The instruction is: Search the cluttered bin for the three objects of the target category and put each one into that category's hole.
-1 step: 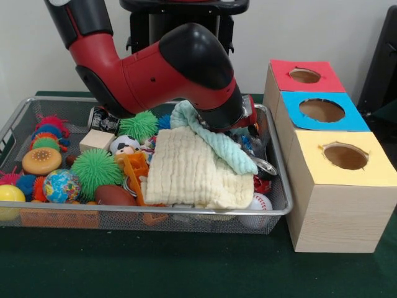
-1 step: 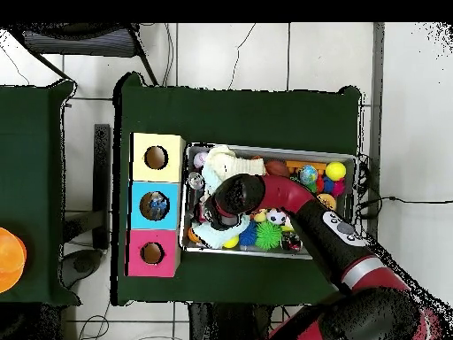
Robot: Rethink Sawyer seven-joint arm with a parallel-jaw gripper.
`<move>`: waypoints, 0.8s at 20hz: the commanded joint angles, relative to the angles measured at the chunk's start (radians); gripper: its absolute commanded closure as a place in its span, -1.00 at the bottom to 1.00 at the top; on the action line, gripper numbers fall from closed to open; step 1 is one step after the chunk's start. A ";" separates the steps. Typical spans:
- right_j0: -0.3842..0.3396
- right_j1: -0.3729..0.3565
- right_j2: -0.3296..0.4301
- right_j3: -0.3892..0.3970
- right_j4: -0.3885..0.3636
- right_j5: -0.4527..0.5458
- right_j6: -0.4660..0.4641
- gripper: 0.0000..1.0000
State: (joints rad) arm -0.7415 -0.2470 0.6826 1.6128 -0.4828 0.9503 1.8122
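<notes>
A: Where's the red and black arm (image 1: 167, 71)?

B: Bent low over the wire mesh bin (image 1: 280, 186) on the green tabletop (image 1: 186, 267), its wrist among the clutter at the end nearest the boxes. The end effector is hidden; I cannot tell whether it holds anything.

A: And the cloths?

B: A cream quilted cloth (image 1: 195, 171) lies in the bin, a mint green cloth (image 1: 214, 139) draped across it. Beside the bin stand the red-topped (image 1: 305, 76), blue-topped (image 1: 321, 110) and yellow-topped wooden boxes (image 1: 344, 156), each with a hole.

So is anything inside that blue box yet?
Yes. From above, something bluish-grey lies inside the blue box's hole; what it is, I cannot tell.
</notes>
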 commanded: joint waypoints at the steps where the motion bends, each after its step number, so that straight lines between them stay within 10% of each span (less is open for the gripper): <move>1: -0.018 -0.003 -0.045 -0.002 -0.032 -0.030 -0.080 1.00; 16: -0.043 -0.335 -0.031 0.126 0.021 -0.153 0.081 1.00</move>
State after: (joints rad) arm -0.7619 -0.4754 0.6821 1.7092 -0.4802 0.8996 1.8124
